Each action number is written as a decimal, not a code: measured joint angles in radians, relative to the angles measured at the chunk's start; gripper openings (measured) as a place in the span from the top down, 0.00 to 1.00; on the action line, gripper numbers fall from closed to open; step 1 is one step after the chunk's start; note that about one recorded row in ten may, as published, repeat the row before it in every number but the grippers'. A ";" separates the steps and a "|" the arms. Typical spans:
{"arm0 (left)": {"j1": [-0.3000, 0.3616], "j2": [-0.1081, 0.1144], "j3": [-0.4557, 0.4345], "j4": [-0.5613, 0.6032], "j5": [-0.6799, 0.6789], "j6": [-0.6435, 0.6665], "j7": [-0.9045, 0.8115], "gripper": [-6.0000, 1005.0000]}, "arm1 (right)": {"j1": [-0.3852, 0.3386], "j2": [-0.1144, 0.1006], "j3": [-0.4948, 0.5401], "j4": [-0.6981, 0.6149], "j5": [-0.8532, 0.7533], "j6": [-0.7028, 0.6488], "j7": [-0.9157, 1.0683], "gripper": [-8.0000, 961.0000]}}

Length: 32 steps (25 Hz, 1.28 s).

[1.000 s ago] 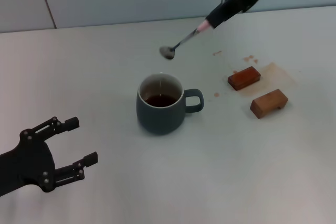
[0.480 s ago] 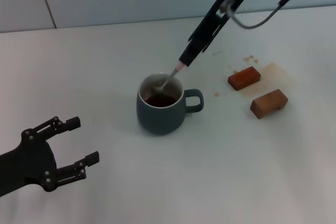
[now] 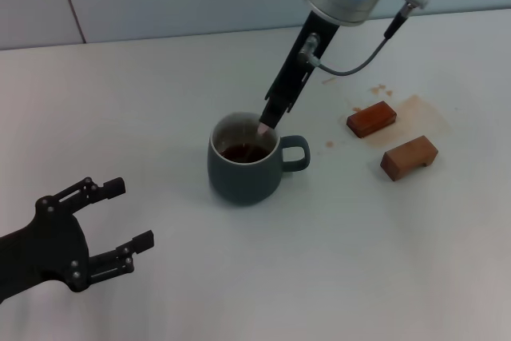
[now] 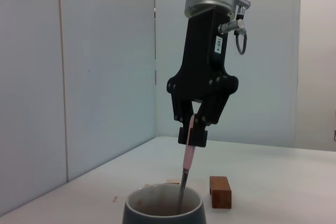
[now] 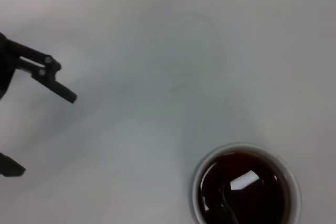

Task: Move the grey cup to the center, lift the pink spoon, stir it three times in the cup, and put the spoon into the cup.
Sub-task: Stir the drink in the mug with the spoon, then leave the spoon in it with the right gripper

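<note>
The grey cup [image 3: 242, 167] stands near the table's middle, its handle toward my right, with dark liquid inside. My right gripper [image 3: 271, 116] is just above the cup's rim, shut on the pink spoon [image 3: 263, 127], which points steeply down into the cup. In the left wrist view the right gripper [image 4: 193, 135] holds the spoon's pink handle [image 4: 187, 156] and the metal neck goes into the cup [image 4: 164, 209]. The right wrist view shows the cup [image 5: 245, 186] with the spoon's bowl sunk in the liquid. My left gripper [image 3: 130, 213] is open and empty, low at the front left.
Two brown wooden blocks [image 3: 371, 118] [image 3: 409, 156] lie to the right of the cup on a brownish stain, with small spots nearby. A block [image 4: 220, 192] also shows in the left wrist view. The white table [image 3: 359, 261] ends at a wall behind.
My right gripper has swung left and down with the spoon, from high behind the cup to just over its rim. The spoon's bowl has gone into the liquid. The left arm has barely moved.
</note>
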 joint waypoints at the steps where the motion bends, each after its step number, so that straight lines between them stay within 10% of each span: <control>1: 0.000 0.000 0.000 0.000 0.000 0.000 0.000 0.17 | 0.004 0.002 0.000 0.002 0.000 0.009 -0.001 0.87; 32: 0.000 -0.004 0.000 -0.008 0.000 -0.004 0.001 0.17 | 0.076 0.028 0.043 0.023 -0.106 -0.002 -0.023 0.88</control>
